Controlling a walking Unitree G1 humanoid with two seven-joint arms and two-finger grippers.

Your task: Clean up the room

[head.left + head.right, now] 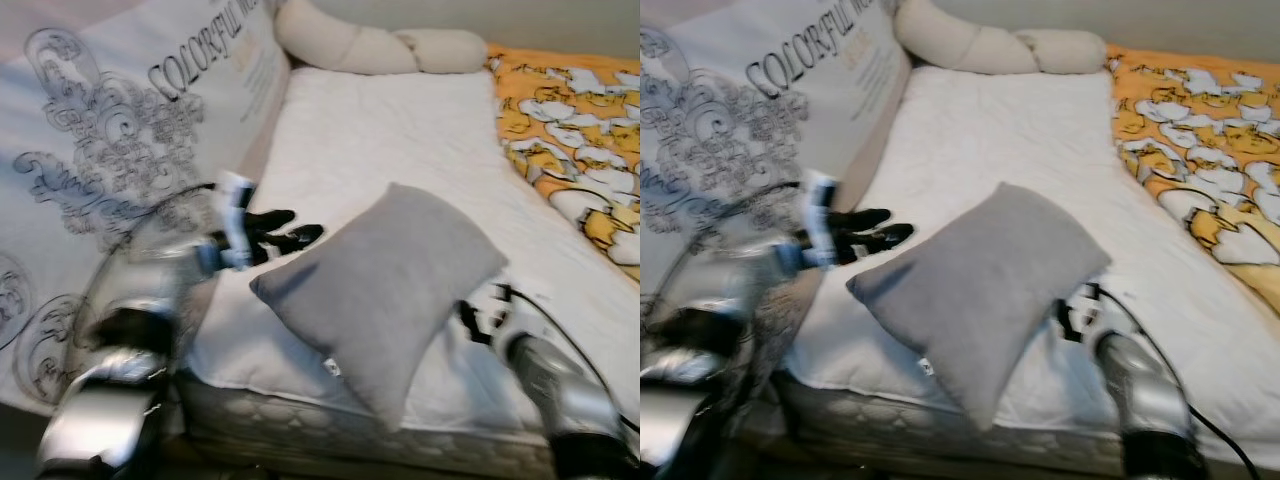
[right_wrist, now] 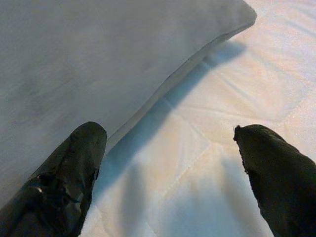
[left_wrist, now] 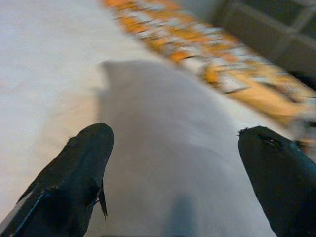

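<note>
A grey pillow lies slanted on the white mattress, one corner hanging over the near edge. My left gripper hovers open just left of the pillow's left corner; its fingers frame the grey pillow in the left wrist view. My right gripper is open at the pillow's right side, low over the mattress, plainly visible beside the pillow in the eye views. The pillow's edge lies beside one finger, not between the fingers.
A white printed cushion or bedding panel leans along the bed's left side. A cream bolster lies at the head. An orange patterned blanket covers the right side. The mattress edge runs close below me.
</note>
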